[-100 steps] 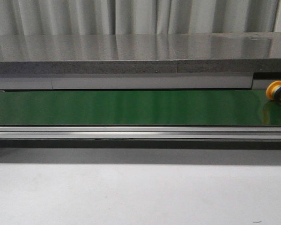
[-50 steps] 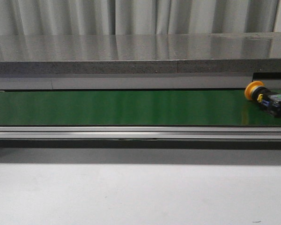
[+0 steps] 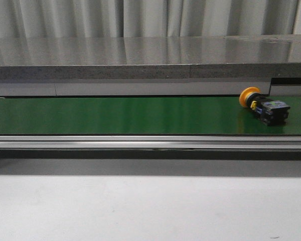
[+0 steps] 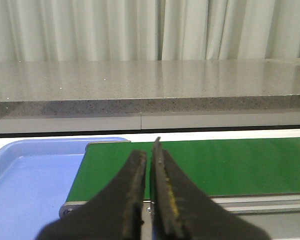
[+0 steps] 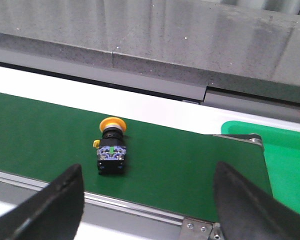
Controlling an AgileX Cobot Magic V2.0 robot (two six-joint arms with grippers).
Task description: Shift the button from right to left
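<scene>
Nearest in the left wrist view, the left end effector (image 4: 150, 192) is seen with its two fingers pressed almost together, nothing held between them. Just beyond its tips one green conveyor belt (image 4: 230, 165) is laid across the view, and to one side of that belt's end one blue tray (image 4: 30, 180) is seen, apart from the fingers.

In the right wrist view, the right end effector (image 5: 149, 197) is spread wide, its two dark fingers (image 5: 60, 200) standing well apart with nothing between them. One button (image 5: 111, 150) is found ahead of this end effector, beyond the gap between the fingers and nearer the finger at the picture's left, not touched by either. It is lying on its side on the belt, the yellow head turned away from the end effector and the black body with one small green mark turned toward it. One green tray (image 5: 285, 155) is seen past the belt's end, beyond the other finger.

Farther off, one grey stone ledge (image 3: 140, 55) is run along behind the belt, and pale curtains (image 3: 140, 17) are hung behind that.
</scene>
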